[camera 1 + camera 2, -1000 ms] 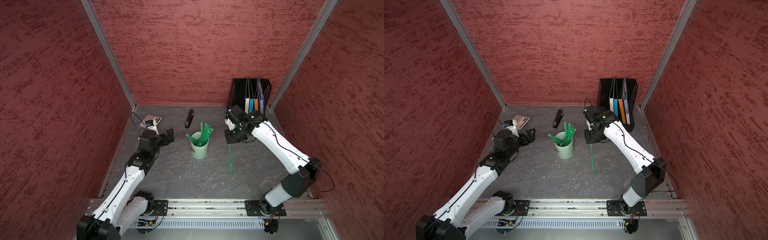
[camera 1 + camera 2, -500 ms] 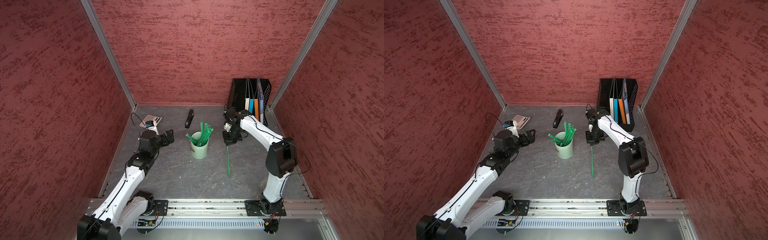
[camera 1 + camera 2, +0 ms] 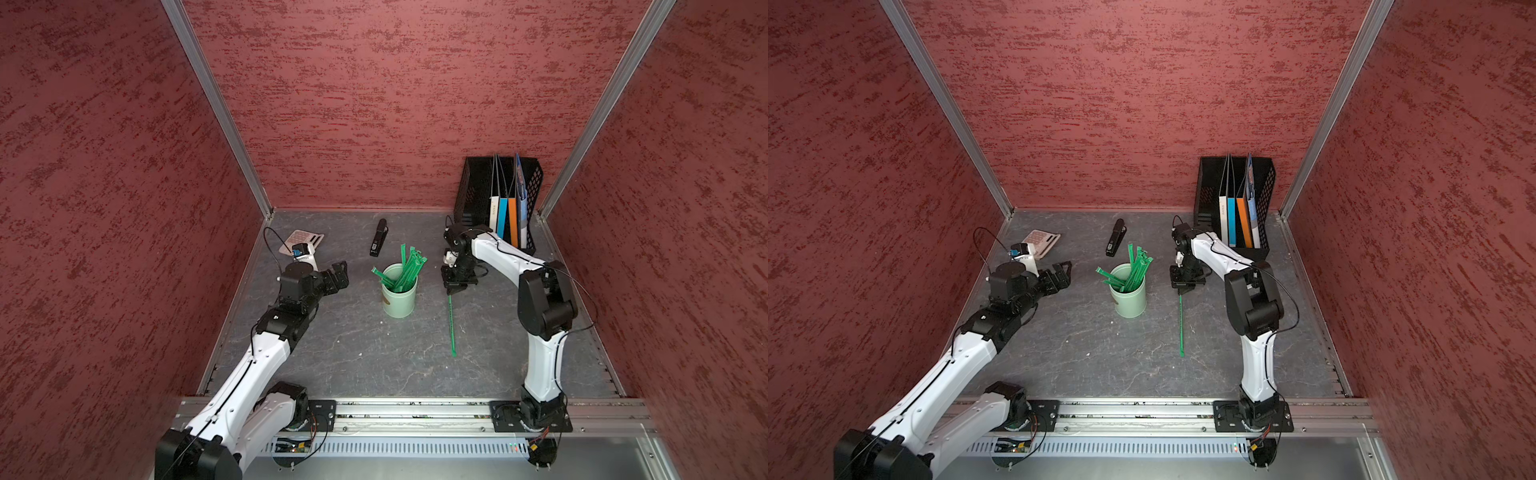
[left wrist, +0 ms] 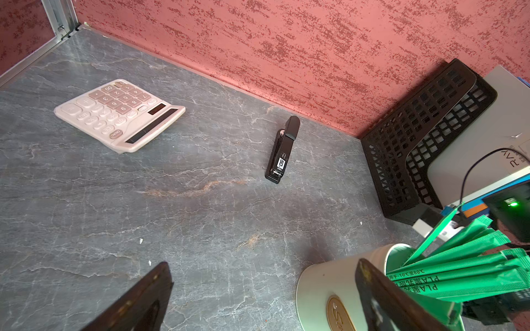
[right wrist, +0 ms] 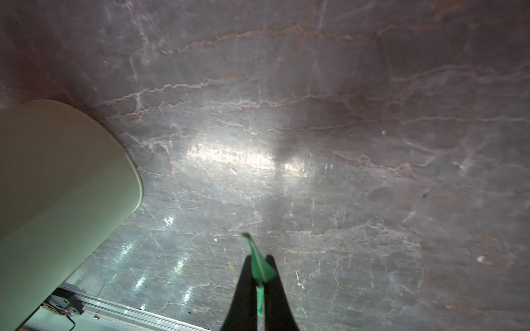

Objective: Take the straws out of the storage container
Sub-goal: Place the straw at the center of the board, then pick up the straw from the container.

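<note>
Right elbow (image 3: 544,305) raised and folded inward, right end effector (image 3: 450,291) with gripped straw (image 3: 451,324) nearer storage container (image 3: 398,299)

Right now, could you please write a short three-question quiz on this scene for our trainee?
1. True or false: the right end effector is shut on a straw.
2. What lies between the calculator and the rack? A) stapler B) scissors C) tape
3. Fill in: the left end effector, near the cup, is ____.
Key: 1 true; 2 A; 3 open.
</note>
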